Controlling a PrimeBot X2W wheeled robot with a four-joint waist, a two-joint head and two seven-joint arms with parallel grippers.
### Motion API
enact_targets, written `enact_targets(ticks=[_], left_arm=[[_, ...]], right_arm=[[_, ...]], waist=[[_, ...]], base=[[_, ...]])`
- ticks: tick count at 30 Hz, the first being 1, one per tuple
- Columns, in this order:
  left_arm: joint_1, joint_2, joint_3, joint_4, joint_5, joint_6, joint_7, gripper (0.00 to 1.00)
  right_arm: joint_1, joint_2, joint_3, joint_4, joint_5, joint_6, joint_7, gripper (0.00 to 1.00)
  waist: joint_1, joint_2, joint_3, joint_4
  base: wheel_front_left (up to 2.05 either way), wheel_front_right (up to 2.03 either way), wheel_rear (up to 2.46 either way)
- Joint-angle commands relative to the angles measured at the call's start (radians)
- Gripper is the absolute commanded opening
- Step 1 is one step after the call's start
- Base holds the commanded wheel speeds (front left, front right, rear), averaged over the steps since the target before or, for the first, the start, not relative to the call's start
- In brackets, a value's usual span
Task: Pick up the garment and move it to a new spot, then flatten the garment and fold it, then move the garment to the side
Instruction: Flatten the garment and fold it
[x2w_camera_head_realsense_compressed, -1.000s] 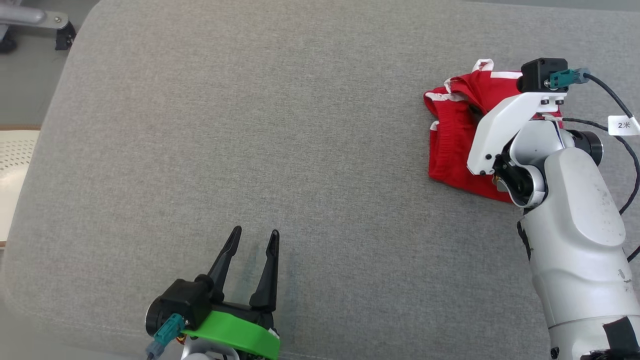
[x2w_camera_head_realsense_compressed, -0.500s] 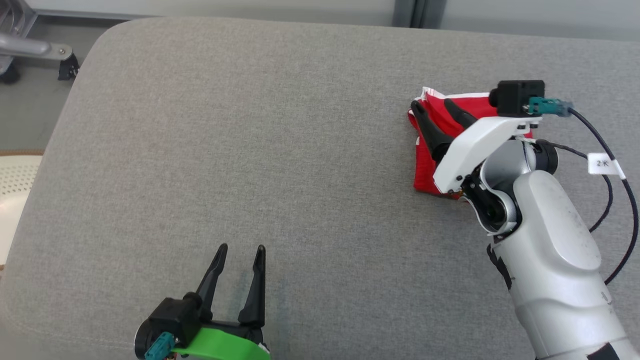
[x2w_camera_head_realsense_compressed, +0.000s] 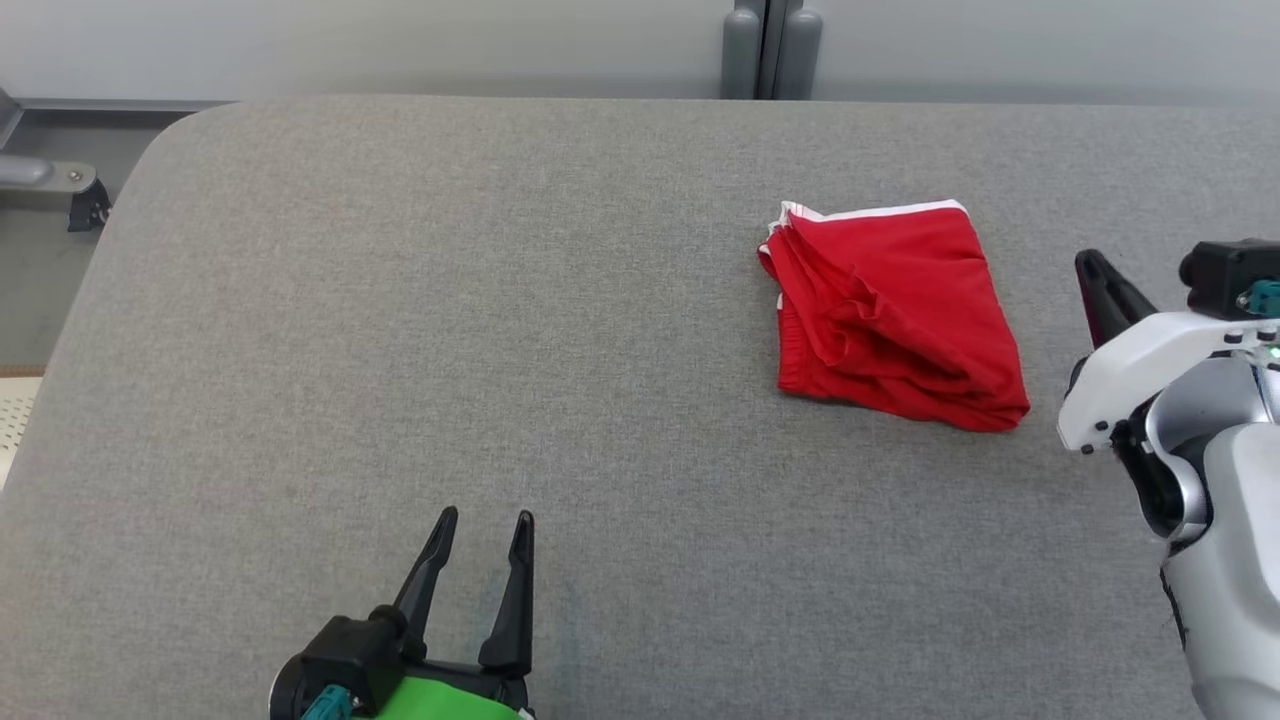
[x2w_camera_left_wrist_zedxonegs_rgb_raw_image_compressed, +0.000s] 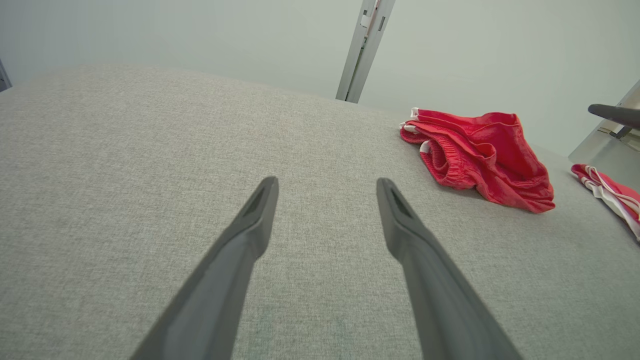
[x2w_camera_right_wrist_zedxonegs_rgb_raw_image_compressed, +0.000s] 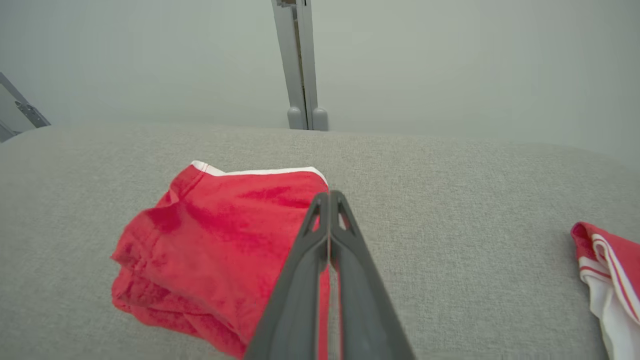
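Observation:
The garment (x2w_camera_head_realsense_compressed: 890, 310) is a pair of red shorts with white trim, lying folded on the grey padded table (x2w_camera_head_realsense_compressed: 500, 300). It also shows in the left wrist view (x2w_camera_left_wrist_zedxonegs_rgb_raw_image_compressed: 480, 150) and the right wrist view (x2w_camera_right_wrist_zedxonegs_rgb_raw_image_compressed: 220, 235). My right gripper (x2w_camera_head_realsense_compressed: 1085, 258) hovers just right of it, apart from the cloth, fingers pressed together with nothing between them (x2w_camera_right_wrist_zedxonegs_rgb_raw_image_compressed: 329, 194). My left gripper (x2w_camera_head_realsense_compressed: 486, 515) stands open and empty near the table's front edge, well left of the garment (x2w_camera_left_wrist_zedxonegs_rgb_raw_image_compressed: 327, 182).
A second red and white garment (x2w_camera_right_wrist_zedxonegs_rgb_raw_image_compressed: 605, 265) lies further right on the table, also seen in the left wrist view (x2w_camera_left_wrist_zedxonegs_rgb_raw_image_compressed: 610, 192). A grey post (x2w_camera_head_realsense_compressed: 765, 50) stands behind the far edge. A metal frame (x2w_camera_head_realsense_compressed: 50, 180) sits off the left corner.
My right gripper opened off the garment, pulled back to the right and shut empty. The garment now lies uncovered and folded. The head camera has tilted up; the left gripper stayed open.

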Motion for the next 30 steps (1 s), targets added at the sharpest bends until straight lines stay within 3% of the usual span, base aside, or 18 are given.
enact_targets(ticks=[1, 7, 14, 23, 30], left_arm=[[-0.018, 0.002, -0.001, 0.003, 0.007, -0.006, 0.000, 1.00], [-0.036, 0.002, 0.004, 0.018, 0.005, -0.015, 0.000, 1.00], [-0.046, 0.002, -0.002, 0.033, -0.002, -0.016, 0.000, 1.00], [0.001, 0.002, 0.000, 0.035, -0.006, 0.004, 0.000, 1.00], [0.035, 0.002, 0.033, 0.039, 0.008, 0.018, 0.000, 1.00]], right_arm=[[0.012, -0.004, 0.010, 0.019, -0.011, 0.000, -0.003, 0.00], [-0.058, 0.024, 0.051, 0.170, -0.034, 0.000, -0.048, 0.00], [-0.113, 0.061, 0.182, 0.318, -0.017, 0.000, -0.098, 0.00], [-0.070, 0.087, 0.386, 0.371, 0.062, 0.000, -0.137, 0.00], [-0.042, 0.090, 0.434, 0.335, 0.109, 0.000, -0.236, 0.00]], waist=[[0.0000, 0.0000, 0.035, 0.032], [0.0000, 0.0000, 0.067, 0.062], [0.0000, 0.0000, 0.053, 0.088], [0.0000, 0.0000, -0.007, 0.071], [0.0000, 0.0000, -0.082, 0.010]], base=[[0.00, 0.00, 0.00], [0.00, 0.00, 0.00], [0.00, 0.00, 0.00], [0.00, 0.00, 0.00], [0.00, 0.00, 0.00]])
